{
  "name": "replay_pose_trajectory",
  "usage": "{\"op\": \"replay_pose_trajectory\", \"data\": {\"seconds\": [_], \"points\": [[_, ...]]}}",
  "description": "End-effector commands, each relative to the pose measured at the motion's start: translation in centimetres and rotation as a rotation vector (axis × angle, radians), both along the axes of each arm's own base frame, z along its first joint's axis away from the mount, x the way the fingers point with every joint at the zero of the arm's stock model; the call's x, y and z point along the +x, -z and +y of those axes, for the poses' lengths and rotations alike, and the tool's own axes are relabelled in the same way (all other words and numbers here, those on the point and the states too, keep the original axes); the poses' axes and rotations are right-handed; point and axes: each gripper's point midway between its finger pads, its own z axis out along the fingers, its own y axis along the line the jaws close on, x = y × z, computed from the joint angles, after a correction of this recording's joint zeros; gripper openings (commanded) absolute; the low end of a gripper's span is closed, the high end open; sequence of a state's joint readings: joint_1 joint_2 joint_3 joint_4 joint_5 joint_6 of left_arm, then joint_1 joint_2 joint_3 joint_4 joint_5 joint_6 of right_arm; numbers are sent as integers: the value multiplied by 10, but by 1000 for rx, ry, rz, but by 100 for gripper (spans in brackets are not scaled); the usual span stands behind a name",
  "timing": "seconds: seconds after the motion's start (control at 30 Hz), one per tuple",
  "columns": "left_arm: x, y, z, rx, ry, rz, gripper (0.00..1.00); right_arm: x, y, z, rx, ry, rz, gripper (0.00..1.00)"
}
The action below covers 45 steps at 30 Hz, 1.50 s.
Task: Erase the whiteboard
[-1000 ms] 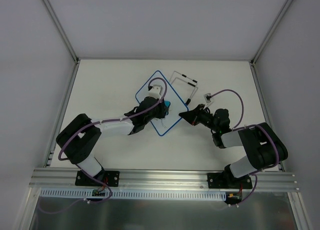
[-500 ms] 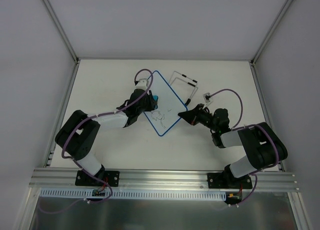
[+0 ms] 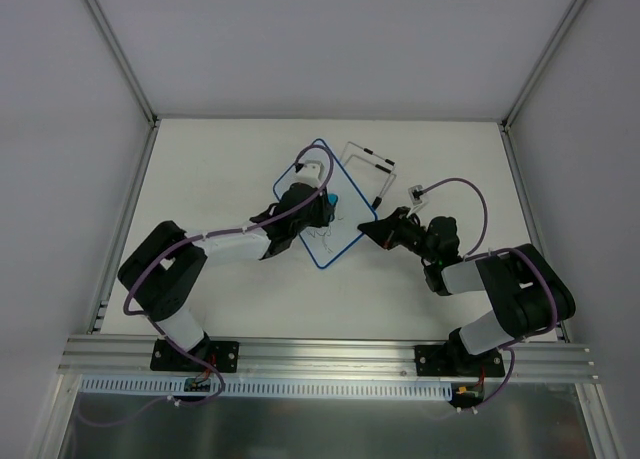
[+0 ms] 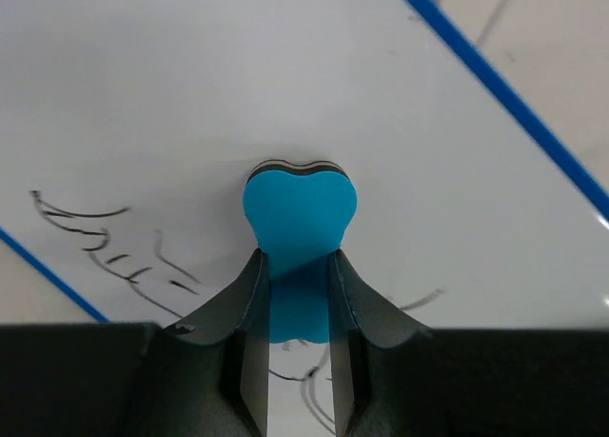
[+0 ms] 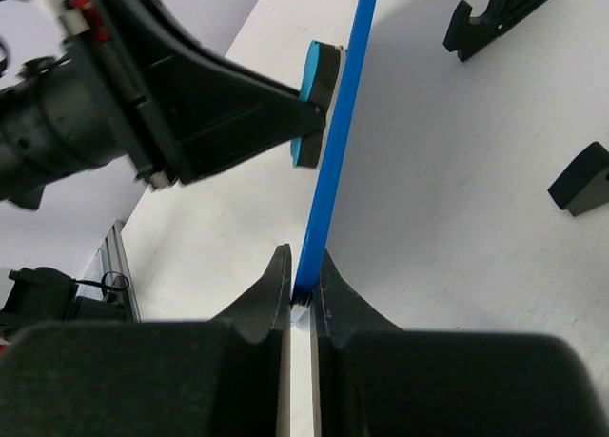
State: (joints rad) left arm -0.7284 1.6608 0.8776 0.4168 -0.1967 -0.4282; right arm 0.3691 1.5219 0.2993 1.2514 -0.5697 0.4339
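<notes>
The whiteboard (image 3: 345,229) sits mid-table beside the wire stand (image 3: 368,169), its rim pinched by the right gripper (image 5: 304,266). The left gripper (image 4: 296,258) is clenched on the blue heart-shaped eraser (image 4: 300,204), which presses against the board. Best to keep the felt flat and sweep evenly across the black strokes (image 4: 114,251)

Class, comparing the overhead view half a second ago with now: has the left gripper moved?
Yes. The left gripper, shut on the blue eraser, slid right across the whiteboard, nearer the fixed wire stand.
</notes>
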Motion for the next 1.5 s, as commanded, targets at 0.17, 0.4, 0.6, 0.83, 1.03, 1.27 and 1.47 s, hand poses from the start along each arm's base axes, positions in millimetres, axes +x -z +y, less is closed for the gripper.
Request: {"op": "replay_pose_trajectory", "data": {"seconds": [0.17, 0.4, 0.6, 0.83, 1.03, 1.27, 1.47], "points": [[-86, 11, -80, -49, 283, 91, 0, -28, -45, 25, 42, -209, -282, 0], [-94, 26, -78, -21, 225, 137, 0, -28, -45, 26, 45, -211, -281, 0], [-65, 48, -27, 29, 5, 186, 0, -30, -44, 25, 42, -213, -280, 0], [-33, 75, 43, -9, -208, 253, 0, -29, -42, 26, 44, -214, -276, 0], [-18, 92, 60, -25, -268, 282, 0, -30, -41, 25, 46, -214, -273, 0], [-29, 93, 41, -90, -194, 295, 0, -30, -42, 26, 47, -216, -275, 0], [-76, 79, -17, -114, -34, 299, 0, -28, -44, 27, 57, -216, -274, 0]]}}
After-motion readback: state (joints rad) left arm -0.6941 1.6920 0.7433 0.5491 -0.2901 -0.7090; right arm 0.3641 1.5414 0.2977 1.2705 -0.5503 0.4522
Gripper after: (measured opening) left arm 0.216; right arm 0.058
